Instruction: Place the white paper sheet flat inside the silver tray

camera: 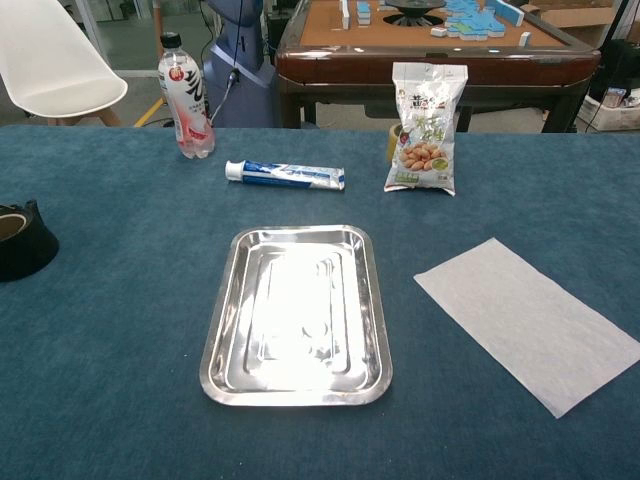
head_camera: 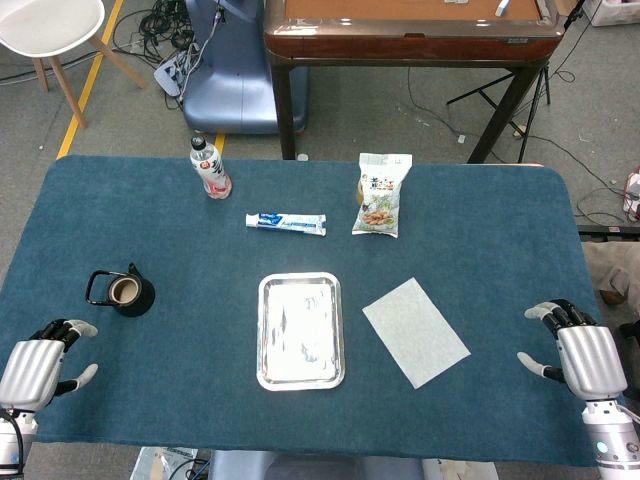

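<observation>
The white paper sheet (head_camera: pixel 415 330) (camera: pixel 527 320) lies flat on the blue tablecloth, angled, just right of the silver tray (head_camera: pixel 300 372) (camera: pixel 218 330). The tray holds nothing and sits at the table's centre front. My right hand (head_camera: pixel 578 350) hovers at the front right edge, well right of the sheet, fingers apart and holding nothing. At the front left edge hovers my left hand (head_camera: pixel 45 362), also with fingers spread and holding nothing. Neither hand shows in the chest view.
A black pitcher sits left of the tray. Behind the tray lie a toothpaste tube (head_camera: pixel 286 223) (camera: pixel 286 175), a snack bag (head_camera: pixel 382 193) (camera: pixel 427 127) and a drink bottle (head_camera: pixel 209 167) (camera: pixel 186 96).
</observation>
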Controlling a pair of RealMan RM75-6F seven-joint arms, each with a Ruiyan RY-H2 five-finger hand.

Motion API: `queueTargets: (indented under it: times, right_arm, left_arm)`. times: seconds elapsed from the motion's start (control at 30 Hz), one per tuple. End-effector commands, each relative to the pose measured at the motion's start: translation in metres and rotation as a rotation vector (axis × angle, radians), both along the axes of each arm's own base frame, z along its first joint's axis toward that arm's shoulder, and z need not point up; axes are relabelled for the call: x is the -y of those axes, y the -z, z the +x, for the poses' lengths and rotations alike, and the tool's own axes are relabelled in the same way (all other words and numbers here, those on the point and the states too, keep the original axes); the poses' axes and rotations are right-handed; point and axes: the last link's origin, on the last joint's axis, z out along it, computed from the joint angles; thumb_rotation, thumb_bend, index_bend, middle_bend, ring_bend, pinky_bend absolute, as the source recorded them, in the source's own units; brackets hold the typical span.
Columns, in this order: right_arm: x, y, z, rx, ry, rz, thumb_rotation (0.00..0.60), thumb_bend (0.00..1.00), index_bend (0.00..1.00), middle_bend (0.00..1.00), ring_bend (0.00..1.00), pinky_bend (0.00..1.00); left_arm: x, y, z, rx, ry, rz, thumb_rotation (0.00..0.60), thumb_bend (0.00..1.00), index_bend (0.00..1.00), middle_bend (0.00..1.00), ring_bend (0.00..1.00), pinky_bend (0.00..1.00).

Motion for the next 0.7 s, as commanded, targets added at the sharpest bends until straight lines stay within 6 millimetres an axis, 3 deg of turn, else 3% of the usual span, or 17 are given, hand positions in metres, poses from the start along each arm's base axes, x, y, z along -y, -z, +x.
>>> queueTargets:
  times: [0.03,0.13,0.23,0.3,0.4,0.5,0.7]
  right_arm:
    - [0.0,0.001,0.0,0.003,-0.001,0.007,0.6,0.0,0.39,0.37,0.25,0.45]
    - [0.002,0.003,0.001,0.003,-0.008,0.007,0.6,0.0,0.39,0.39,0.28,0.52]
    - [0.003,0.006,0.004,0.003,-0.022,0.022,0.6,0.0,0.4,0.49,0.4,0.71]
    - [0.004,0.009,0.008,-0.008,-0.051,0.037,0.6,0.0,0.41,0.65,0.55,0.86]
    - [0.005,0.012,0.013,-0.027,-0.094,0.058,0.6,0.0,0.43,0.85,0.73,0.97]
    - [0.009,0.015,0.017,-0.047,-0.129,0.084,0.6,0.0,0.44,0.98,0.87,1.0]
    - [0.012,0.025,0.023,-0.088,-0.194,0.149,0.6,0.0,0.45,1.0,1.0,1.0]
  left_arm:
    - [0.0,0.0,0.0,-0.003,0.0,0.004,0.6,0.2,0.39,0.36,0.26,0.43]
    - [0.001,-0.001,-0.001,-0.007,-0.009,0.003,0.6,0.2,0.39,0.36,0.26,0.43]
    - [0.002,-0.005,-0.002,-0.004,-0.014,0.018,0.6,0.2,0.39,0.36,0.26,0.43]
    - [0.003,-0.007,-0.003,-0.001,-0.017,0.029,0.6,0.2,0.39,0.36,0.26,0.43]
    - [0.004,-0.01,-0.004,0.001,-0.02,0.038,0.6,0.2,0.39,0.36,0.26,0.43]
    - [0.004,-0.012,-0.004,0.003,-0.02,0.048,0.6,0.2,0.39,0.36,0.26,0.43]
    - [0.003,-0.011,-0.004,0.001,-0.02,0.052,0.6,0.2,0.4,0.36,0.26,0.43]
